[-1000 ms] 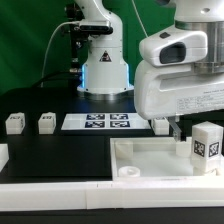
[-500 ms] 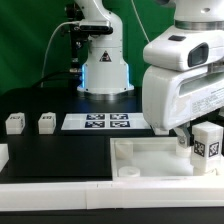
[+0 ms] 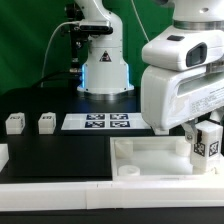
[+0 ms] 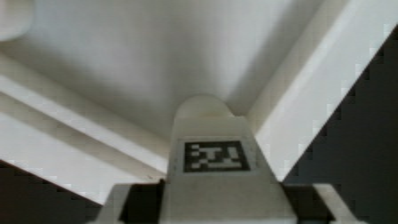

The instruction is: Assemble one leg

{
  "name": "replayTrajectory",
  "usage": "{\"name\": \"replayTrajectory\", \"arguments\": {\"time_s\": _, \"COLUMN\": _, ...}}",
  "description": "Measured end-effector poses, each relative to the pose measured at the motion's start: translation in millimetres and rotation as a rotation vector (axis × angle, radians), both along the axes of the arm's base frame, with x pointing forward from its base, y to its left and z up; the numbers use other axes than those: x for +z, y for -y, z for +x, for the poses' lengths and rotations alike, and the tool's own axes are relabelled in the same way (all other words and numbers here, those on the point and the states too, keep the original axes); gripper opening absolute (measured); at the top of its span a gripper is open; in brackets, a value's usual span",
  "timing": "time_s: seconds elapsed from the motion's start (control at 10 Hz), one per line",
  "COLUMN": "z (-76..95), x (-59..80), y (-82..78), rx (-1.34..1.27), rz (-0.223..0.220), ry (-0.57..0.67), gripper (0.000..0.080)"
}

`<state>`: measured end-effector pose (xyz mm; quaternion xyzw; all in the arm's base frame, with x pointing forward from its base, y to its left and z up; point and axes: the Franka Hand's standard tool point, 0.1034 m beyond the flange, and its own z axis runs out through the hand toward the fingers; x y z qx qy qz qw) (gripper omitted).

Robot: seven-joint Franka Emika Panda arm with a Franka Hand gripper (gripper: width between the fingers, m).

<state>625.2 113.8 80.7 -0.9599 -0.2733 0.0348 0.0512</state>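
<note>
Arm's white housing has turned since a second ago, now covering the leg's [image 3: 208, 143] upper corner. The hand [image 4: 217, 203] is clamped on the leg, above the flat top's [image 3: 150, 160] corner. Three spare blocks [image 3: 14, 123] [image 3: 46, 122] and the marker board [image 3: 97, 122] sit well apart on the tabletop [image 3: 60, 150].

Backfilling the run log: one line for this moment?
gripper: astride leg, closure unclear | leg: upright, at tabletop | other legs: three beside marker board

Four legs [image 3: 14, 123] [image 3: 46, 122] [image 3: 207, 140], one square top [image 3: 152, 163], one marker board [image 3: 97, 122].
</note>
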Motion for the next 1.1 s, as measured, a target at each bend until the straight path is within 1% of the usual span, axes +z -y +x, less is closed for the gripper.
{"name": "replayTrajectory", "arguments": {"time_s": 0.3, "z": 0.0, "x": 0.0, "y": -0.4, "rx": -0.088, "rz": -0.006, "ry": -0.007, "gripper": 0.0294}}
{"name": "replayTrajectory", "arguments": {"time_s": 0.6, "z": 0.9, "x": -0.7, "y": -2.4, "rx": -0.517, "rz": -0.031, "ry": -0.008, "gripper": 0.0294}}
{"name": "replayTrajectory", "arguments": {"time_s": 0.7, "z": 0.9, "x": -0.8, "y": -2.9, "rx": -0.616, "rz": -0.039, "ry": -0.014, "gripper": 0.0294}}
{"name": "replayTrajectory", "arguments": {"time_s": 0.8, "z": 1.1, "x": -0.7, "y": -3.5, "rx": -0.782, "rz": -0.048, "ry": -0.029, "gripper": 0.0294}}
{"name": "replayTrajectory", "arguments": {"time_s": 0.9, "z": 1.3, "x": -0.6, "y": -3.9, "rx": -0.901, "rz": -0.056, "ry": -0.040, "gripper": 0.0294}}
{"name": "replayTrajectory", "arguments": {"time_s": 1.0, "z": 1.4, "x": -0.5, "y": -4.1, "rx": -0.959, "rz": -0.060, "ry": -0.045, "gripper": 0.0294}}
{"name": "replayTrajectory", "arguments": {"time_s": 1.1, "z": 1.2, "x": -0.7, "y": -5.2, "rx": -1.116, "rz": -0.070, "ry": -0.062, "gripper": 0.0294}}
